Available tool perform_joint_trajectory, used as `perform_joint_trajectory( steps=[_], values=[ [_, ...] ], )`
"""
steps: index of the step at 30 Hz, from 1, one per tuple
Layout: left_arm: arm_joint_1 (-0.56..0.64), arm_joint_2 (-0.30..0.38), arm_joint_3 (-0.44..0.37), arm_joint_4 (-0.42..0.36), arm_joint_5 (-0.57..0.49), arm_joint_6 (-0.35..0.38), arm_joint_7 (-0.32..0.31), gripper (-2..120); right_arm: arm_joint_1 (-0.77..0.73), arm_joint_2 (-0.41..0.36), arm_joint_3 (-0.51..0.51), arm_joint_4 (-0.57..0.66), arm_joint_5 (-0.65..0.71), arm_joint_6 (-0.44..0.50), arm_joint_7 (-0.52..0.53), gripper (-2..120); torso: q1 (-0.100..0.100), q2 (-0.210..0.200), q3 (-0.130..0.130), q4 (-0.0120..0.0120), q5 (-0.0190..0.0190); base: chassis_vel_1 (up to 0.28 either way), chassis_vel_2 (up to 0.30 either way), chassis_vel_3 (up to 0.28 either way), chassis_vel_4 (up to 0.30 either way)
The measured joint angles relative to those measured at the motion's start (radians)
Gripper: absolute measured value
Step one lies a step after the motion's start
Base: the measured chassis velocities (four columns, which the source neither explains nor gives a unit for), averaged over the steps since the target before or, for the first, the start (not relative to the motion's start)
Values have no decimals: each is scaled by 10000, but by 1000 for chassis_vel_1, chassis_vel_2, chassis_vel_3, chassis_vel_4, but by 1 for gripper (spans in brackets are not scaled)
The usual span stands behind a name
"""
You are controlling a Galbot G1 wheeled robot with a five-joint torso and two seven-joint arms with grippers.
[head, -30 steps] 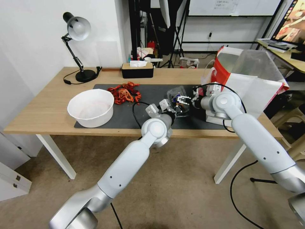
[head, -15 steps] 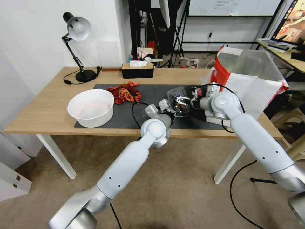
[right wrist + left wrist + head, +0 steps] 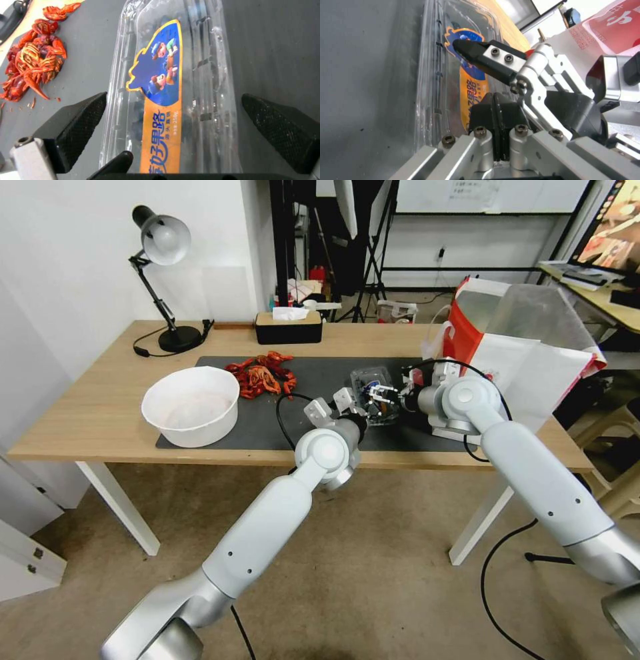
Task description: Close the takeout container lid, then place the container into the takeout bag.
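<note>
Beside the takeout container (image 3: pixel 373 393): crayfish (image 3: pixel 261 373), takeout bag (image 3: pixel 527 353), spread right hand (image 3: pixel 173 120), closed left hand (image 3: pixel 496 117).

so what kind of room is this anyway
Probably a lab or studio workspace, not a kitchen: light stands and tripods behind the wooden table, a whiteboard on the wall, and a monitor on a side desk.

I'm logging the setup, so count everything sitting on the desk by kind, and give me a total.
Clear takeout container: 1
White bowl: 1
White and red takeout bag: 1
Pile of red crayfish: 1
Black desk lamp: 1
Tissue box: 1
Dark mat: 1
Total: 7
</note>
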Motion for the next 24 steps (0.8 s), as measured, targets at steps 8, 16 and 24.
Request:
perform_joint_trajectory(
  steps=[8, 16, 24],
  values=[
    [3, 7, 19, -62, -20, 6, -2, 0, 86, 36, -44, -86, 85, -5, -31, 100, 1, 1, 0, -1, 0, 0, 0, 0, 0],
    [4, -19, 31, -94, -20, 10, -2, 0, 180, 145, -82, -314, 155, -18, -92, 100, 0, 1, 0, 0, 0, 0, 0, 0, 0],
    [8, -68, 41, -83, -7, 3, -2, 0, 190, 210, -61, -427, 144, -17, -118, 100, -1, 0, -1, 0, 0, 0, 0, 0, 0]
  ],
)
